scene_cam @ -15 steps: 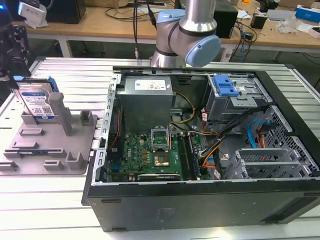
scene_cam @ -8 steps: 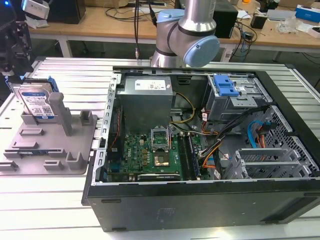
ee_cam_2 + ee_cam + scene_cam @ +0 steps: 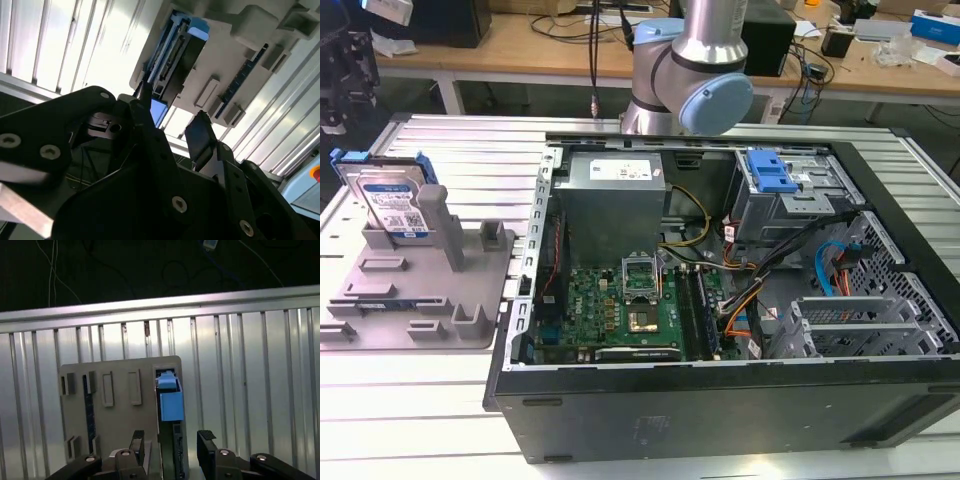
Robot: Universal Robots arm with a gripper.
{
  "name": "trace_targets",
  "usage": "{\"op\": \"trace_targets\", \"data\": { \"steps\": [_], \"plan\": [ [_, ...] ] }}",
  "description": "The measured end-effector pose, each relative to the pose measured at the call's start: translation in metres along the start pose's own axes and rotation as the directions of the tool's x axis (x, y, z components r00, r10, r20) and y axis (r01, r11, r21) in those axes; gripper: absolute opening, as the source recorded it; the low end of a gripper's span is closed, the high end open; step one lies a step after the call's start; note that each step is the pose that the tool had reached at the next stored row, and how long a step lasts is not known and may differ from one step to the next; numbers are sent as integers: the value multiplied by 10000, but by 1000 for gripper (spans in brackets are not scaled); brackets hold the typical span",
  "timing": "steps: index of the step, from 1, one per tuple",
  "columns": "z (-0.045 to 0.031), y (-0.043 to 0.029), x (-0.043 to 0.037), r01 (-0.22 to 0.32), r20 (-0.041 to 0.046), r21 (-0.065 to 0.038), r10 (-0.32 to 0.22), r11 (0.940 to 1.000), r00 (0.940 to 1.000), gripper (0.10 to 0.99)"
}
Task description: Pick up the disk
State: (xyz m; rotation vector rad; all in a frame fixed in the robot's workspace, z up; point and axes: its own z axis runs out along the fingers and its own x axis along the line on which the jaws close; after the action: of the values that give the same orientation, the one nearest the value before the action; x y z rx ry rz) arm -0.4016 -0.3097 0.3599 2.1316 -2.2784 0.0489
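Disk (image 3: 388, 195) stands on edge in a slot at the far corner of the grey fixture (image 3: 430, 300), which sits near the worktop (image 3: 420, 400) edge at the exterior view's left. The open computer case (image 3: 720, 420) lies just beside the fixture and holds a circuit board (image 3: 610, 305), cables and a blue bracket (image 3: 767, 172). Gripper (image 3: 171, 442): fingers spread, holding nothing, apart from the disk. In the first wrist view the disk's top edge shows between them. Bare slats run between the fixture and the worktop's far edge.
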Motion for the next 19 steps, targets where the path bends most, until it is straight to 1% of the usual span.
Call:
{"op": "trace_targets", "data": {
  "steps": [4,5,9,10,11,17,19],
  "plan": [
    [26,26,0,437,3,15,-437,9990,9990,541],
    [36,50,2,556,4,18,-556,9985,9985,541],
    [55,183,10,642,5,24,-642,9979,9979,541],
    [62,260,15,653,4,23,-653,9979,9979,541],
    [65,272,16,655,5,25,-655,9979,9979,541],
    [64,271,15,646,4,22,-646,9979,9979,541],
    [70,251,36,562,4,19,-562,9984,9984,541]
  ]
}}
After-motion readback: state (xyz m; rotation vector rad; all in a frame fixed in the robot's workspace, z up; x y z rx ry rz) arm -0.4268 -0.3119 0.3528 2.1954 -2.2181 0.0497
